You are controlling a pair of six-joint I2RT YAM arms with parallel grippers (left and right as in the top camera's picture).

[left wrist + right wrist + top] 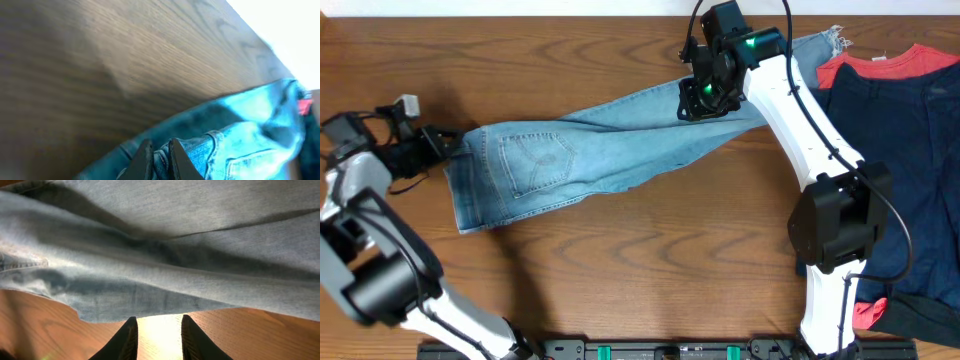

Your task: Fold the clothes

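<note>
The jeans (610, 145) are lying partly on the wooden table (620, 270), with the waistband corner held up by the left gripper. They are stretching diagonally from the waistband at the left of the overhead view to the frayed hem (835, 40) at the upper right. A stitched back pocket (535, 160) is facing up near the waist end. The legs are lying one over the other, forming a long band with a few soft creases.

The left gripper (448, 146) is sitting at the upper corner of the waistband. In the left wrist view its fingers (177, 156) are standing close together, and a fold of denim is showing in the narrow slot between them, so they are pinching the waistband edge.

The right gripper (705, 98) is positioned over the legs, roughly two-thirds of the way toward the hem. In the right wrist view its fingers (192, 339) are partly open, bare table is showing between them, and the edge of the denim is lying just beyond the tips; nothing is being held.

At the right edge of the table, a dark blue garment (910, 160) is lying over a red garment (885, 65), with the jeans' hem just beside them.
</note>
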